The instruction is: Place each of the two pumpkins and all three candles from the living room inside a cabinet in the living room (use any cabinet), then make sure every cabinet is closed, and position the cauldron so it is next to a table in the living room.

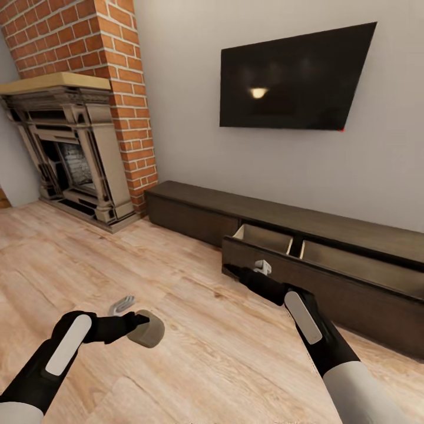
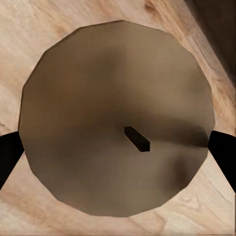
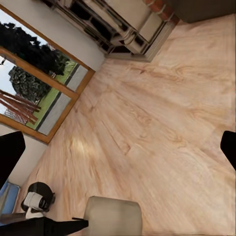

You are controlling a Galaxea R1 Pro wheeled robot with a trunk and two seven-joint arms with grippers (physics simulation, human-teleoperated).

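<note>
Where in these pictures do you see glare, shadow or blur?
Head view: the dark TV screen carries one small bright reflection; the wood floor is evenly lit with hardly any cast shadows. Left wrist view: the candle held in the left end effector looks soft and blurred, with gentle shading around its wick. Right wrist view: a pale sheen lies on the floor near the window.

Pale wood-plank floor (image 1: 176, 282) — the long dark cabinet (image 1: 194, 206) and brick-backed fireplace (image 1: 76, 159) stand on it.
</note>
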